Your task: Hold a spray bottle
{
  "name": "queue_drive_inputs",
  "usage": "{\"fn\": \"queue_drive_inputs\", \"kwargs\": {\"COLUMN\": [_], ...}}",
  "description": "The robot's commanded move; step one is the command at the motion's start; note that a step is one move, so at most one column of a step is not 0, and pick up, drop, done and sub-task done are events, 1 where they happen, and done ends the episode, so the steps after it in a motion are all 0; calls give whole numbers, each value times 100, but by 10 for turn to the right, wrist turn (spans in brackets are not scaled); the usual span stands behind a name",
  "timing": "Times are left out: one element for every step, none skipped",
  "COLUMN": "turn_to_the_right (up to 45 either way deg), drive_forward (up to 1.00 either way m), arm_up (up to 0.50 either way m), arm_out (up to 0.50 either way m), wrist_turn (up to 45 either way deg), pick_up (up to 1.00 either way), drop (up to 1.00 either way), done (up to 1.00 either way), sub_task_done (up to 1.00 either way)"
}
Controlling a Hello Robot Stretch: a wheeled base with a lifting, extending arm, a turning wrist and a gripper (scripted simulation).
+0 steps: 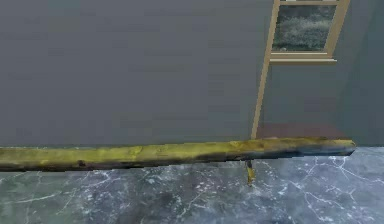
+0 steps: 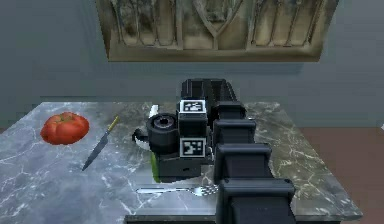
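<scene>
Arm side view: my gripper (image 2: 153, 128) at a green-white blob (image 2: 151, 148), maybe the spray bottle: probably light, slick, neck-graspable; I cannot tell if held.

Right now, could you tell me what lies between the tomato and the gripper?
In the arm side view, a knife lies slantwise on the marble counter between the tomato and the gripper.

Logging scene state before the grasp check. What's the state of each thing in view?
tomato: whole, lying on the marble table.
knife: lying flat, beside the tomato.
fork: lying flat near the table's front edge.
green thing: on the table at the gripper; too small to identify.
gripper: above the table; cannot tell whether it holds anything.
window: looks shut.
</scene>
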Motion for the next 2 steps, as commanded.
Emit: {"fn": "queue_drive_inputs", "kwargs": {"turn_to_the_right": [0,0], "drive_forward": [0,0], "arm_up": [0,0], "arm_out": [0,0], "wrist_turn": [0,0], "pick_up": [100,0], "drop": [0,0], "done": [0,100], "sub_task_done": [0,0]}}
